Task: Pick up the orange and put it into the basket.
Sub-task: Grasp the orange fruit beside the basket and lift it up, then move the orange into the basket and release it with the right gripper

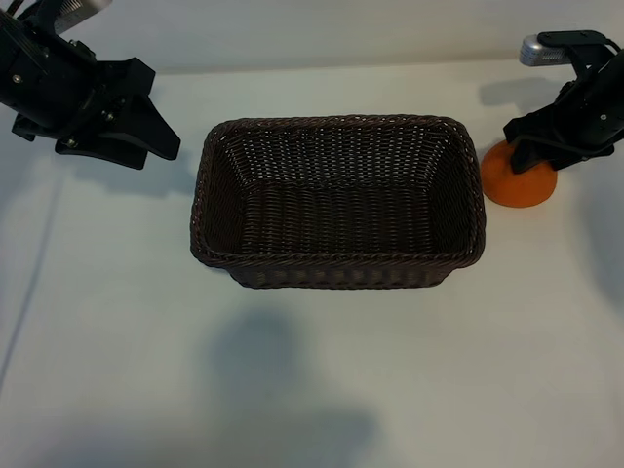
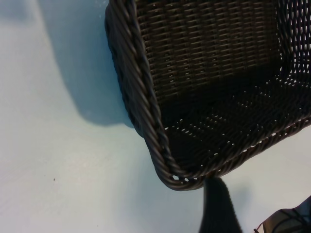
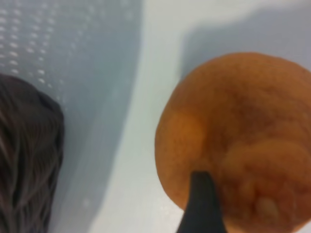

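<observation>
The orange rests on the white table just right of the basket, a dark woven wicker one standing empty at the middle. My right gripper is down over the orange's top, open, its fingers straddling the fruit. In the right wrist view the orange fills most of the picture's right half and one dark fingertip lies against its near side; the other finger is out of frame. My left gripper hangs open and empty at the far left, apart from the basket.
The left wrist view shows the basket's braided corner close to one left finger. The basket's end wall stands a short way from the orange. Bare white table lies in front of the basket.
</observation>
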